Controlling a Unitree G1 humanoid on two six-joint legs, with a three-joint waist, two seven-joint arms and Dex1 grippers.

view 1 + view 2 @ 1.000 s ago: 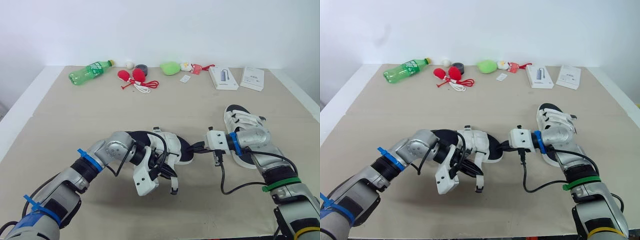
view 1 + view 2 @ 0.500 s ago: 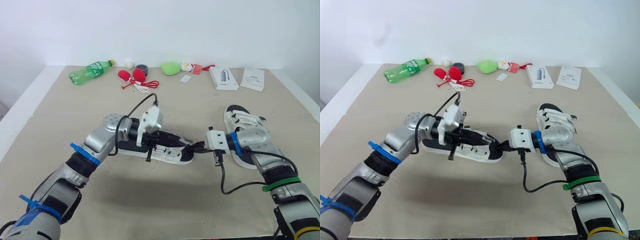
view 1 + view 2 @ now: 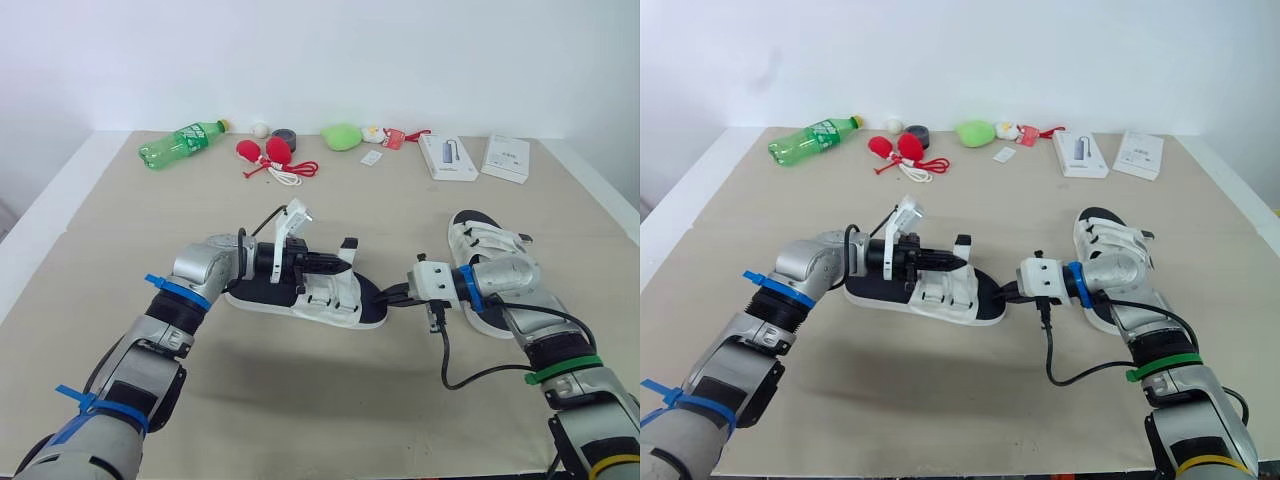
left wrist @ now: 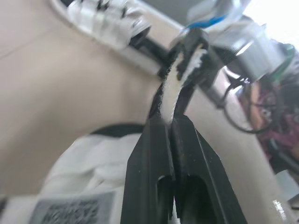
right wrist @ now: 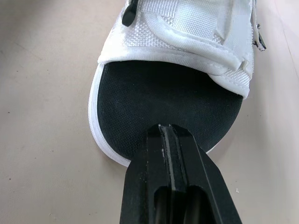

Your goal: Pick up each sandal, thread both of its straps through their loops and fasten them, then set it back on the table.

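Note:
One white-strapped sandal (image 3: 300, 293) with a black footbed lies sole down mid-table. My left gripper (image 3: 337, 262) is shut on one of its straps (image 3: 348, 246), whose end stands upright; the left wrist view shows the white strap (image 4: 180, 70) pinched between the black fingers (image 4: 149, 154). My right gripper (image 3: 393, 296) is shut on the toe edge of the same sandal, and the right wrist view has the fingers (image 5: 187, 158) closed on the black footbed (image 5: 159, 98). The second sandal (image 3: 487, 245), straps laid across, rests on the table behind my right forearm.
Along the far edge lie a green bottle (image 3: 180, 143), red balls on a cord (image 3: 270, 155), a tape roll (image 3: 284, 137), a green lump (image 3: 341, 136) and two white boxes (image 3: 446, 157) (image 3: 504, 157). The table's near half is bare tan board.
My left wrist rolled over from the near side of the sandal to above it. The sandal stayed flat, and one strap end now stands upright. The right gripper stayed on the toe.

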